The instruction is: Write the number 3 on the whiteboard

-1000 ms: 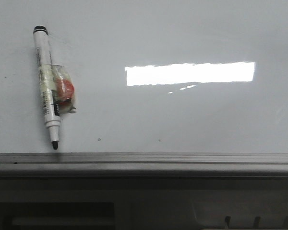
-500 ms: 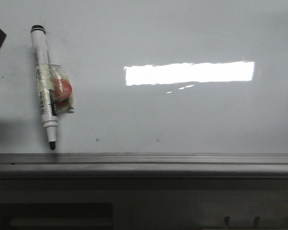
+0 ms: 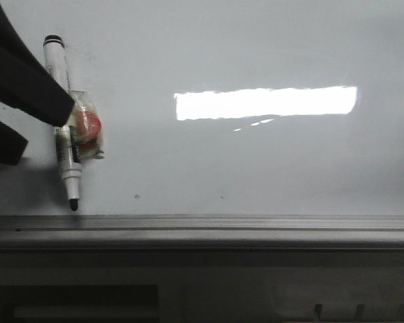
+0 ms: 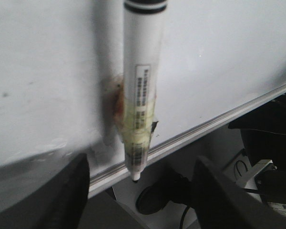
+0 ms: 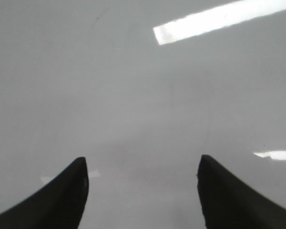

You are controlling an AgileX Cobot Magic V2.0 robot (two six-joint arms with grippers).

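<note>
The whiteboard (image 3: 256,168) lies flat, glossy and pale; no number 3 shows on it. A white marker (image 3: 69,161) with a black cap end rests at the board's left, its uncapped tip pointing at the near rail. Tape and a red lump (image 3: 89,124) are wrapped round its barrel. My left gripper (image 3: 48,132) reaches in from the left and stands open, one finger over the marker's middle. In the left wrist view the marker (image 4: 143,71) runs between the spread fingers of that gripper (image 4: 141,162). My right gripper (image 5: 142,161) is open over bare board (image 5: 133,95).
A grey metal rail (image 3: 256,225) runs along the board's near edge. A bright rectangular light reflection (image 3: 266,103) sits mid-board. Small dark specks (image 3: 136,196) lie near the rail. Past the board's edge (image 4: 219,117), dark gear and cables (image 4: 162,195) sit below.
My left gripper has come in from the left edge and now reaches over the marker's middle. The marker has barely shifted.
</note>
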